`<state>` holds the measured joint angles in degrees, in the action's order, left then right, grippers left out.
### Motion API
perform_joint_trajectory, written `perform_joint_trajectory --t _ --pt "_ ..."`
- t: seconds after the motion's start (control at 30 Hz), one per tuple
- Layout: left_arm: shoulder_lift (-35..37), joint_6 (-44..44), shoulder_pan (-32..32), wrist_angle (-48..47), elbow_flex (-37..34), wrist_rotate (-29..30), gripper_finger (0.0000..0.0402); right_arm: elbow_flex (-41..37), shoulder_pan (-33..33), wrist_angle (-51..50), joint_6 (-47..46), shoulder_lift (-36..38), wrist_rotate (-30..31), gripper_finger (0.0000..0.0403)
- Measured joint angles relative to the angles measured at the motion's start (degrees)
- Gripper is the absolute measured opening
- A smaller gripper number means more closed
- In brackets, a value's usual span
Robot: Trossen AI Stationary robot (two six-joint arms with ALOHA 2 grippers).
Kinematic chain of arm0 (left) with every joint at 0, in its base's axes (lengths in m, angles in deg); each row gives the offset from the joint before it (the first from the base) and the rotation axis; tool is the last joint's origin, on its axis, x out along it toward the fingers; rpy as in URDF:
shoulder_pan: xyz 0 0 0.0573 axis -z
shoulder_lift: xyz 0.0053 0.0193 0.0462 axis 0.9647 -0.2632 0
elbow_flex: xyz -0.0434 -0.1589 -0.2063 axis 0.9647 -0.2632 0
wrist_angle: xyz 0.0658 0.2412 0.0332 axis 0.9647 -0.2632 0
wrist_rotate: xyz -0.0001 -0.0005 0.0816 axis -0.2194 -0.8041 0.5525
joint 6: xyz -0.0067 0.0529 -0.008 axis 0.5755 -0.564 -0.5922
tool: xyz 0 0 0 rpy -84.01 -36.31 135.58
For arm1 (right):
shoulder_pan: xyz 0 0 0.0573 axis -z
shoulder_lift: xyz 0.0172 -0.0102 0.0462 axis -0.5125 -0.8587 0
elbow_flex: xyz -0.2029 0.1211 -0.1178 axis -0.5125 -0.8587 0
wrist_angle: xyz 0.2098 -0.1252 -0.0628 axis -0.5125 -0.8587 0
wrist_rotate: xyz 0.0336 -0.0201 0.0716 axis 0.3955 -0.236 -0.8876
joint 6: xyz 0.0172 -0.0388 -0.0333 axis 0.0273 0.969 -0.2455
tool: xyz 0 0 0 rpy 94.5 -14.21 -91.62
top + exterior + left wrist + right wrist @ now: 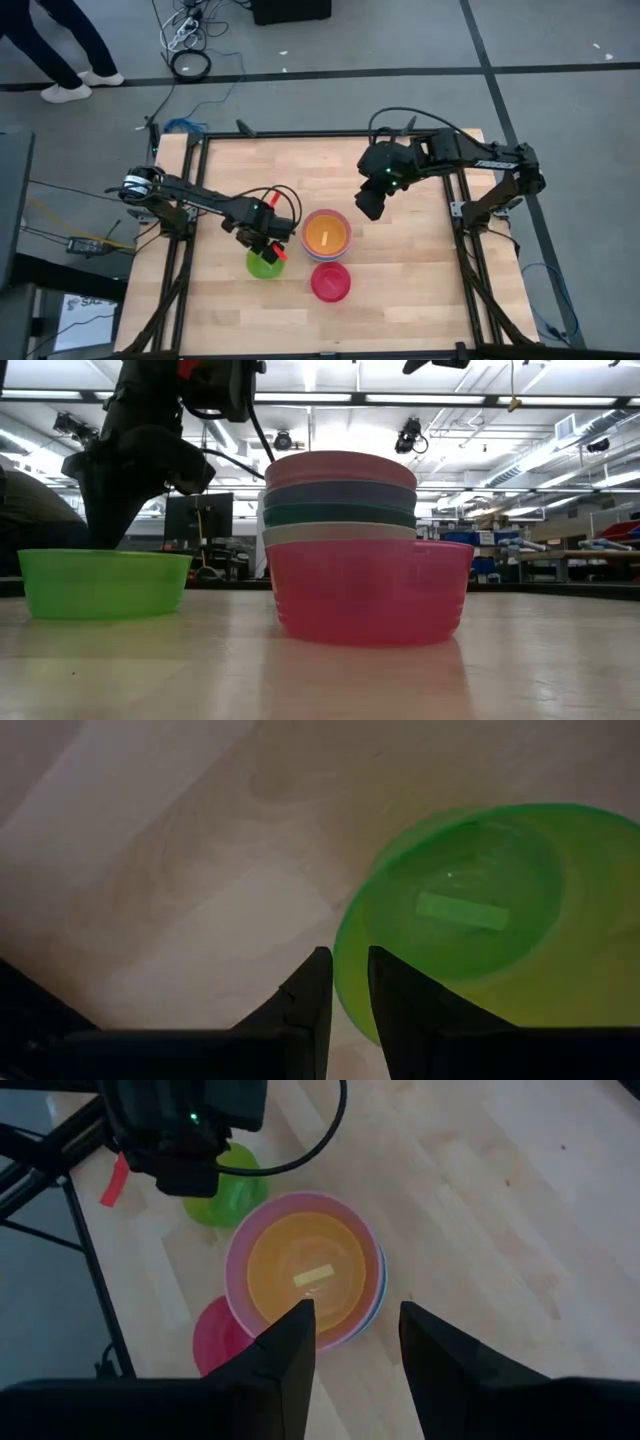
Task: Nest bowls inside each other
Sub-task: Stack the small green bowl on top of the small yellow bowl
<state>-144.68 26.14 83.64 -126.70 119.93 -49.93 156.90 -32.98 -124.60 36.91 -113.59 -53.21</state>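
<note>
A lime green bowl (265,266) (480,910) sits on its base on the wood table, near the left. My left gripper (262,243) (348,965) points straight down over the bowl's edge, open by a narrow gap. One finger is outside the rim (345,955) and one is over the inside. To the right stands a nested stack (326,235) (340,495): pink outermost on top, yellow (305,1270) inside it, blue, teal and white below. A red bowl (331,283) (368,590) stands alone in front of the stack. My right gripper (369,207) (355,1315) hangs open, high and slightly to the right of the stack. My left gripper straddles the lime green bowl's rim from above. I cannot tell whether either finger touches it. The bowl rests on the table.
Black frame rails (190,200) run along the table's left and right sides. Bare wood (410,280) lies to the right of the bowls and toward the near edge. A person's feet (70,85) and cables (190,60) are on the floor beyond the far left corner.
</note>
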Motion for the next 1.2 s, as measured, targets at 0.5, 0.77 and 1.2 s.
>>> perform_joint_trajectory --t 0.5,0.77,1.2 --pt "0.00 -2.59 -0.33 0.30 0.00 -3.84 0.0151 0.00 1.33 0.10 0.68 0.01 -0.28 0.0135" --pt "0.07 -0.85 -0.34 5.39 -6.29 -3.72 0.0161 0.00 1.36 0.10 0.96 0.01 -0.28 0.0135" --pt "0.90 -3.45 -0.57 10.20 -7.32 -7.92 0.0010 0.00 1.36 -0.16 0.98 0.01 -0.74 0.0135"
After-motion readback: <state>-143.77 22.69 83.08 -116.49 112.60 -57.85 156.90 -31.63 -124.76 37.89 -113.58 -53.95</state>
